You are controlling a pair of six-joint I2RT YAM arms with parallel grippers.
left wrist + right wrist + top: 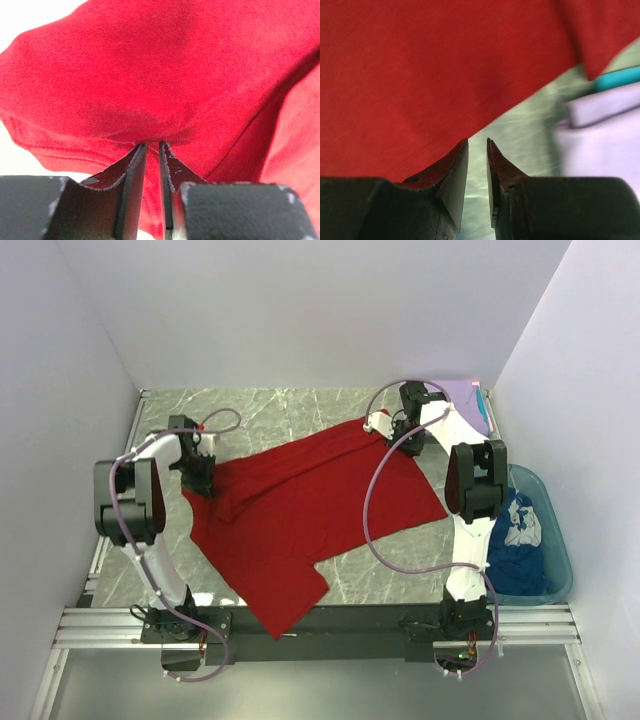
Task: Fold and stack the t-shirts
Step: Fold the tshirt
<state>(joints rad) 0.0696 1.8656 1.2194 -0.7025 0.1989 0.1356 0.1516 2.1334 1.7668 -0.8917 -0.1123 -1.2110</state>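
Observation:
The bright red t-shirt point(300, 510) lies spread and partly rumpled across the middle of the table. My left gripper point(200, 485) is at its left edge, slightly open over the red cloth point(160, 70). My right gripper point(407, 447) is at the shirt's far right corner; its jaws point(477, 141) stand slightly apart and empty, over bare table just beside the red edge point(420, 65). The lavender t-shirt point(465, 398) lies at the back right. The dark blue t-shirt with white print point(517, 530) is bunched in the tub.
The translucent teal tub point(560, 560) stands at the right edge beside the right arm. The lavender cloth point(605, 135) and a teal rim point(620, 77) show close to the right gripper. White walls close in the marble table point(280, 410) on three sides.

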